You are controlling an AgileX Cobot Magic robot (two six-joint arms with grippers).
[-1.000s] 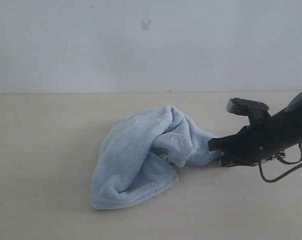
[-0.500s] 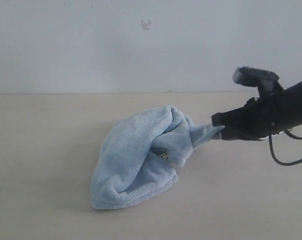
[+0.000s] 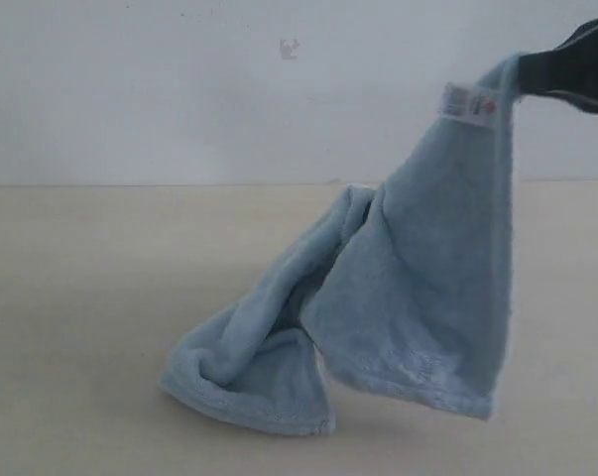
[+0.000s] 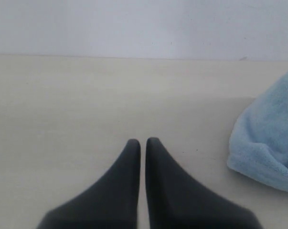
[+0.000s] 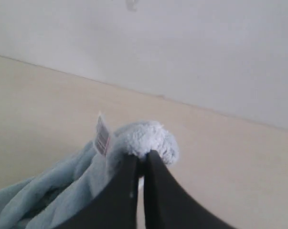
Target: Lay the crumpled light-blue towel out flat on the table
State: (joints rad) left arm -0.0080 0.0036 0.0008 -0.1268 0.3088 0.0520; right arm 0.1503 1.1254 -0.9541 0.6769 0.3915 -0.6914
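One towel (image 3: 427, 297), one tag (image 3: 469, 102), one table (image 3: 80, 297), two pairs of fingers (image 4: 120, 191) (image 5: 163, 200).

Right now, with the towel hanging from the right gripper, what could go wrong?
1. The right gripper pinches only a small tuft of the towel by the tag, so the cloth may slip out.
2. The towel's lower end lies folded on the table, and the left gripper is shut and apart from it. Laying it down from one corner would likely leave folds.

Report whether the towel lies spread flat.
Not spread: the towel hangs folded from the right pincer, lower end bunched on the table.
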